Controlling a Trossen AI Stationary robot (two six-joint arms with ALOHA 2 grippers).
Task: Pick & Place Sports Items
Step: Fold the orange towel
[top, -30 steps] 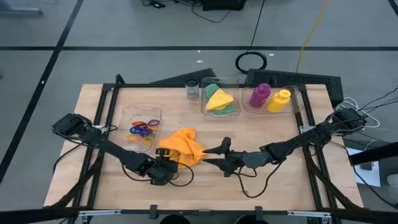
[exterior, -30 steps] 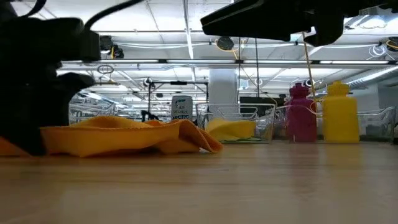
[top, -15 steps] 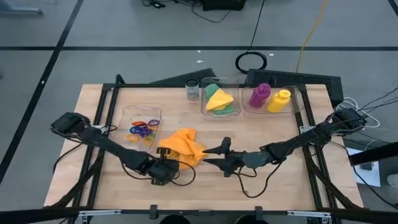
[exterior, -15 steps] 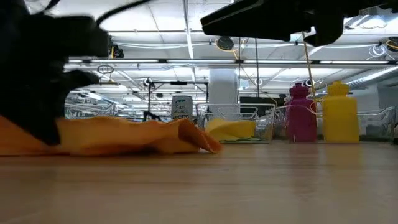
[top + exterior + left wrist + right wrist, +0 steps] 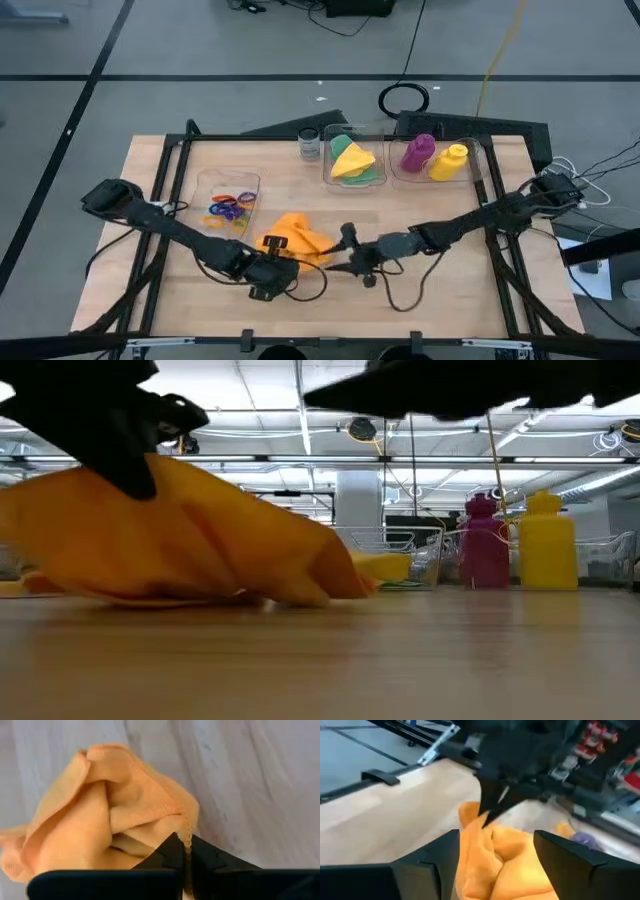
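The left gripper point(image 5: 272, 262) is clamped on a corner of the crumpled orange soft cloth point(image 5: 292, 236), lifting it just left of the table's centre. At the cloth's three o'clock, the right gripper point(image 5: 347, 254) hovers with fingers spread. Sorted already, it seems: coloured elastic rings point(image 5: 230, 208), green and yellow cloths point(image 5: 353, 161), purple bottle point(image 5: 417, 152) and yellow bottle point(image 5: 449, 161). Only the orange cloth remains.

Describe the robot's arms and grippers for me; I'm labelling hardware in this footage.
Both arms are dark, slim and jointed, with black cables looping beside them over the table. The left gripper ends in two dark, pointed, wedge-shaped fingers. The right gripper has broad, flat, dark fingers with angular edges. No markings show on either.
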